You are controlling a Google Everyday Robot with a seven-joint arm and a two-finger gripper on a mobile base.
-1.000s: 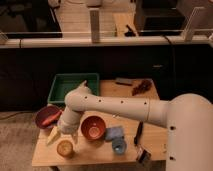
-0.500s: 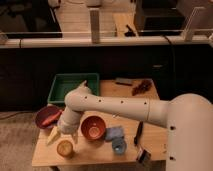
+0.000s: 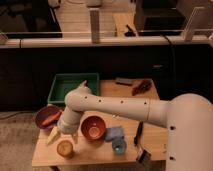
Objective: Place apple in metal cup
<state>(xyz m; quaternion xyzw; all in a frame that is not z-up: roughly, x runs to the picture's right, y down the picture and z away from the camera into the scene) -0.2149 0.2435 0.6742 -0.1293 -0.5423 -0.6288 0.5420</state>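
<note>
Gripper (image 3: 66,134) is held over pale wooden table (image 3: 95,152), just above round orange-yellow item (image 3: 65,148); it is open. White railing (image 3: 125,41) is seen behind.

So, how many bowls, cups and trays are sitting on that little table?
Bowls: 2 (maroon bowl, orange bowl)
Green tray: 1
Blue cup: 1
Round yellow item, kind unclear: 1
Total: 5
The hand hangs just above the yellow item, front left of the table.
</note>
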